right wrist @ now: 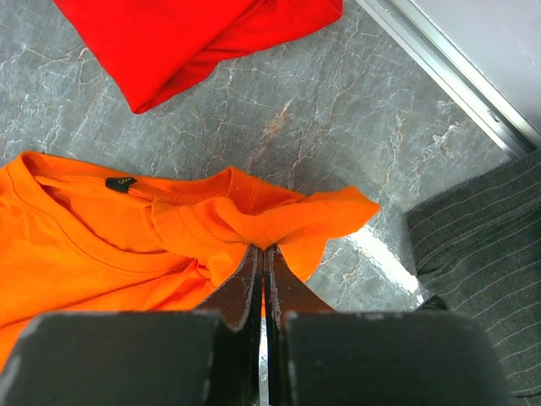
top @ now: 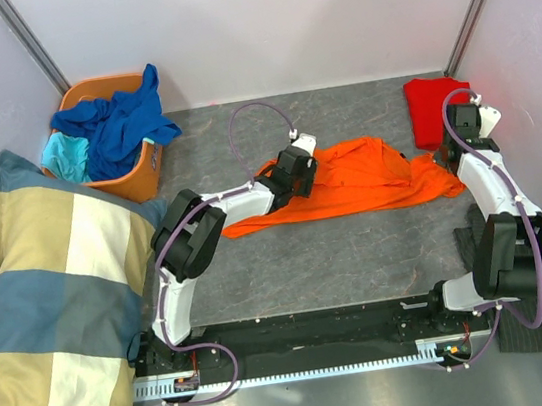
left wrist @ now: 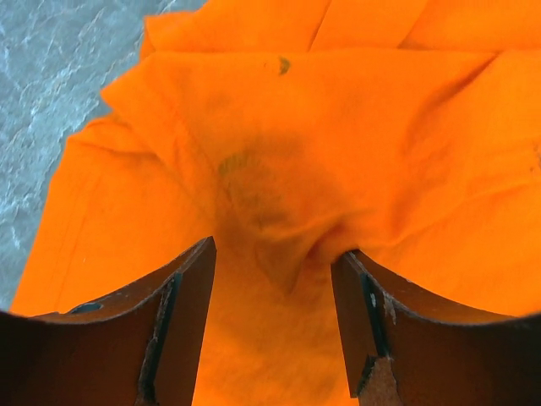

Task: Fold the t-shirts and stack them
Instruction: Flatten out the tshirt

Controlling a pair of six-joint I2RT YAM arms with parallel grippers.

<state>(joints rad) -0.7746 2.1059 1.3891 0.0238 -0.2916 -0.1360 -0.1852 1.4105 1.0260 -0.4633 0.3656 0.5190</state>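
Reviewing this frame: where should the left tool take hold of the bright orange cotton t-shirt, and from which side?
Pinch the raised pucker in the bright orange cotton t-shirt from straight above. The shirt lies spread on the table, so only that ridge offers cloth to grip, and it sits between the fingers of the open left tool.

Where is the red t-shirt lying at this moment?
In the top view, the red t-shirt lies at the far right of the table, near the back corner and just beyond the orange t-shirt.

Basket [top: 149,172] and blanket [top: 52,294] block left, red t-shirt [top: 427,103] right.
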